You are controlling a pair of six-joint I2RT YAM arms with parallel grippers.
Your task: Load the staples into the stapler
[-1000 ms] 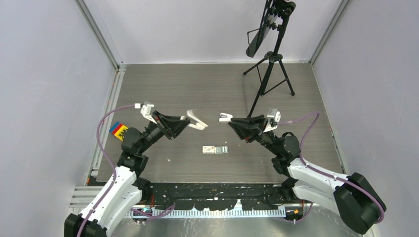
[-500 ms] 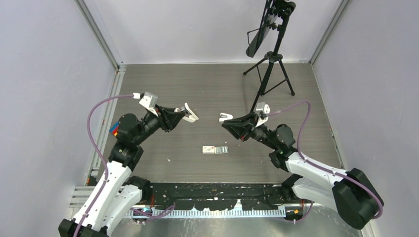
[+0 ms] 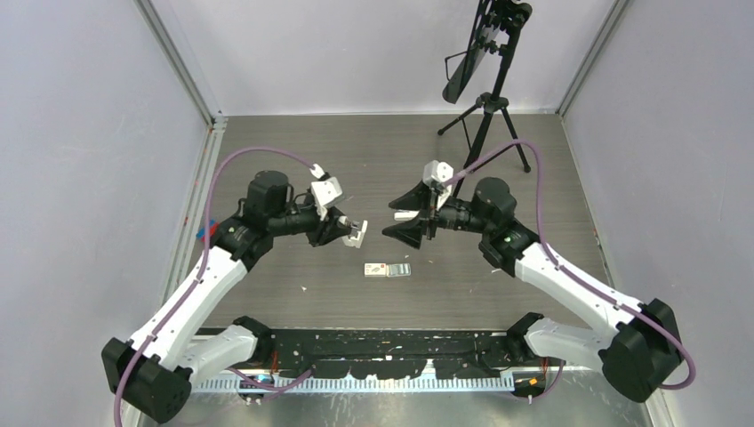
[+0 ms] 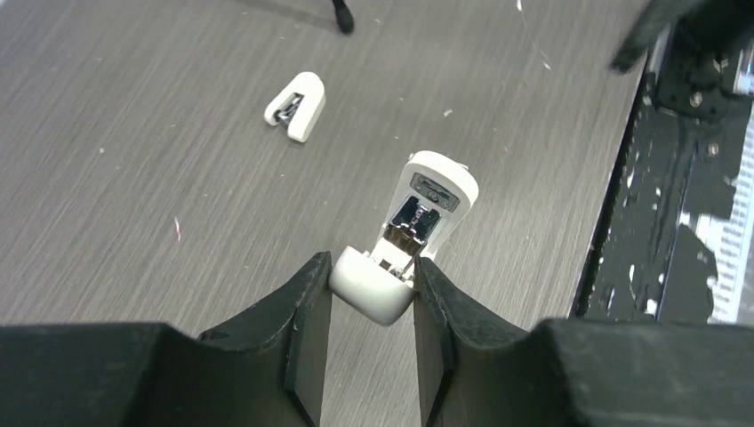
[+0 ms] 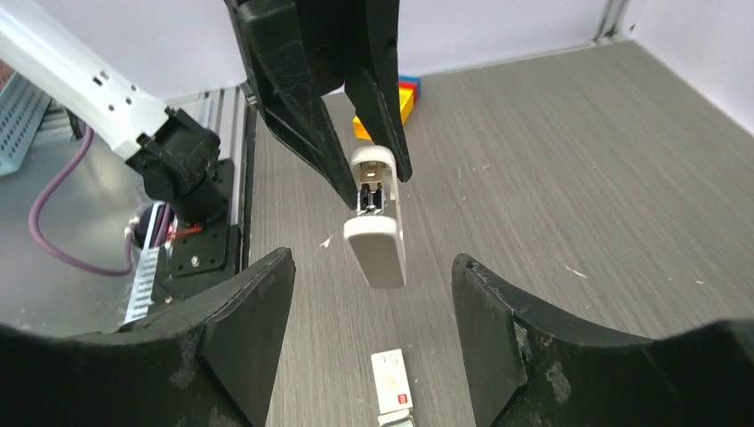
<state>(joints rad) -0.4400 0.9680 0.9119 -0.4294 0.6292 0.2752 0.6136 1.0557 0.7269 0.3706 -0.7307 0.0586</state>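
Grey table [image 3: 356, 151] — staple box [image 3: 377, 269], stubby stapler [image 4: 296, 105] loose; left fingers [image 4: 307, 311] clamp the stapler [image 4: 427, 205]; right fingers [image 5: 244, 311] wide apart, empty.

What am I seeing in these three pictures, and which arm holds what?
Two robot arms work over a grey table. The wide picture looks down from above; the other two come from a camera on each wrist, so the black wedges at the bottom are that arm's own fingers. The left gripper is shut on one end of the long white stapler, held off the table. The right gripper is open and empty, facing it. On the table: the staple box, a shorter white stapler, a tripod.
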